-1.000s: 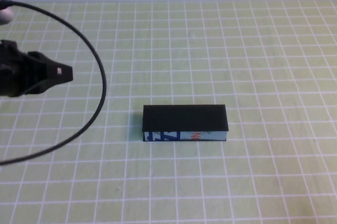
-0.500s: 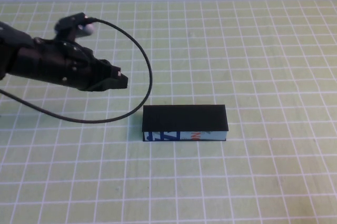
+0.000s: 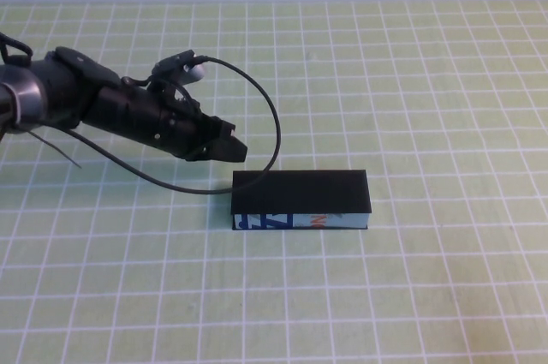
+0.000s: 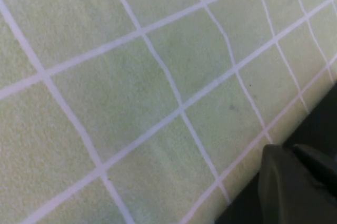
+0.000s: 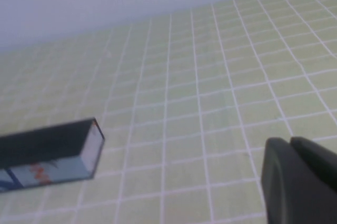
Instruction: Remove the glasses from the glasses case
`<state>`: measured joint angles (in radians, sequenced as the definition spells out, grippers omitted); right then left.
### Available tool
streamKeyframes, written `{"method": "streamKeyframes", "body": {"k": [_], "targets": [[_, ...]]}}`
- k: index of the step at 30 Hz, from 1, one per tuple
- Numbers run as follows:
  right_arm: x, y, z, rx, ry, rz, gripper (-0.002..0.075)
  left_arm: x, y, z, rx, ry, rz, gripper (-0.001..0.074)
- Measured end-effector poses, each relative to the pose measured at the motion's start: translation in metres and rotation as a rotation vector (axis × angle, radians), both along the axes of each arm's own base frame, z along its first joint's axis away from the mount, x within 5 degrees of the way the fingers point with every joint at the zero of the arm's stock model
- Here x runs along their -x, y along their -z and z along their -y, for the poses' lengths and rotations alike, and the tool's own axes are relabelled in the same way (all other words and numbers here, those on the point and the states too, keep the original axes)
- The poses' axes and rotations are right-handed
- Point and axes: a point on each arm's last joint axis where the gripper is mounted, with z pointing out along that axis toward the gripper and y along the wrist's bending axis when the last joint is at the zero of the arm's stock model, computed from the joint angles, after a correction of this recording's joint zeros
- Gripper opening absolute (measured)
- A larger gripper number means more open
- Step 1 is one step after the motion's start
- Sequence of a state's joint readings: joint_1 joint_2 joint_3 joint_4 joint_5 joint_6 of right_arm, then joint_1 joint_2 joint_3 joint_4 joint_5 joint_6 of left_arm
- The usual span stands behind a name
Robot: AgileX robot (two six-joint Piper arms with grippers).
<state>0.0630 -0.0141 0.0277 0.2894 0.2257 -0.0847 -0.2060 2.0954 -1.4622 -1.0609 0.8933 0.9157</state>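
The glasses case (image 3: 300,199) is a closed black box with a pale blue printed front, lying in the middle of the green grid mat. The glasses are hidden from view. My left gripper (image 3: 236,151) is shut and empty, its tip just behind the case's back left corner, close to the lid's edge. In the left wrist view its fingers (image 4: 295,182) hang low over the mat beside the dark case edge (image 4: 321,124). My right gripper (image 5: 295,182) is shut and empty, out of the high view; its wrist view shows the case's end (image 5: 52,150) some way off.
The green grid mat (image 3: 428,81) covers the table up to a pale wall at the back. A black cable (image 3: 265,116) on the left arm loops through the air, across the case's back left corner.
My left arm has swung in from the left edge toward the case, and its gripper tip now sits by the case's back left corner. The case has not moved.
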Motion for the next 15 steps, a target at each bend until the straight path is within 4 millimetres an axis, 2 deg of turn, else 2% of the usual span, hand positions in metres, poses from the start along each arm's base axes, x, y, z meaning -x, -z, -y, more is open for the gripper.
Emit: {"method": "streamKeyframes", "body": {"k": [5,10,13,15], "targets": [[-0.001,-0.008,0.0,-0.203,0.023,0.062,-0.0018,-0.002,0.018,0.001,-0.001,0.008,-0.047,-0.0004],[-0.001,-0.015,0.003,-0.373,0.057,0.114,-0.0018,-0.003,0.024,0.002,0.0,0.007,-0.061,-0.0004],[0.0,-0.019,-0.003,-0.435,0.003,0.051,-0.0018,-0.003,0.024,0.002,0.002,0.01,-0.064,-0.0004],[0.001,-0.032,-0.01,-0.443,-0.065,-0.027,-0.0018,-0.003,0.024,0.002,0.004,0.015,-0.068,-0.0004]]}}
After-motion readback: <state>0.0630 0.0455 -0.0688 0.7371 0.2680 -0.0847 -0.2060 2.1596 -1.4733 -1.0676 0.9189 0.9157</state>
